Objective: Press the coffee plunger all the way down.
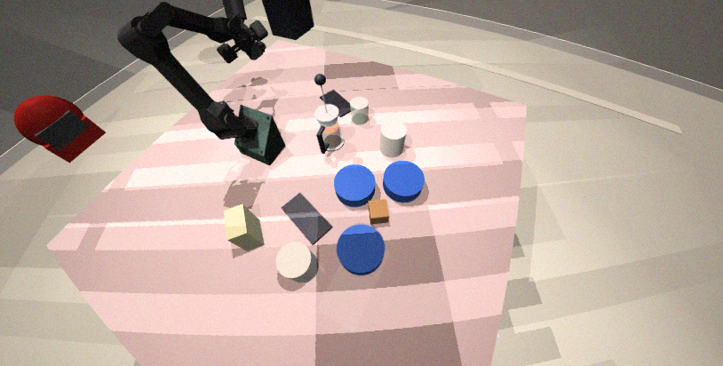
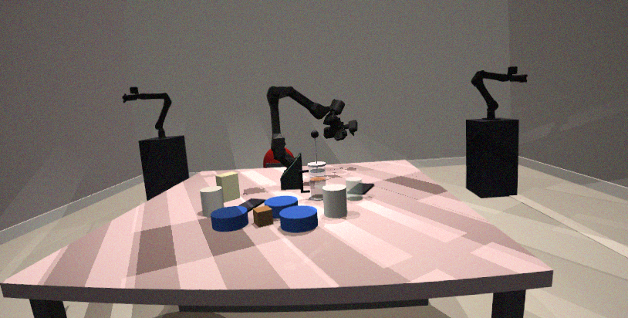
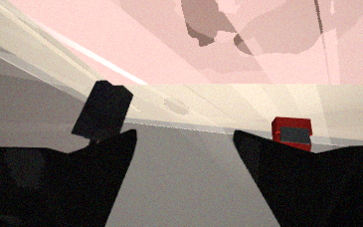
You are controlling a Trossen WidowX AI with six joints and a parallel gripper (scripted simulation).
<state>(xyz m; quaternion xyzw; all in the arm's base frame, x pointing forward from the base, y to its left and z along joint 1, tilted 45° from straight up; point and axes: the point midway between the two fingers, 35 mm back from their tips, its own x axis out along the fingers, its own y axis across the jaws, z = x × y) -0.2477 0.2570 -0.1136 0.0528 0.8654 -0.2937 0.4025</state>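
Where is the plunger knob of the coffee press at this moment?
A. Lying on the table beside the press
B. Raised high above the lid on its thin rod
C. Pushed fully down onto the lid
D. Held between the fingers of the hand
B: the knob stands well above the lid on its rod, and the open hand hangs apart from it, holding nothing.

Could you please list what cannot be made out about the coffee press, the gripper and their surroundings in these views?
- Coffee press: absent from the wrist view, which faces the table edge and floor.
- Press base: in the exterior view, the blue discs and grey cylinder crowd it; too small to judge.
- Gripper: open, with only dark finger outlines visible in the wrist view.
- Dark flat item behind the press: partly hidden by the plunger rod in the top view.
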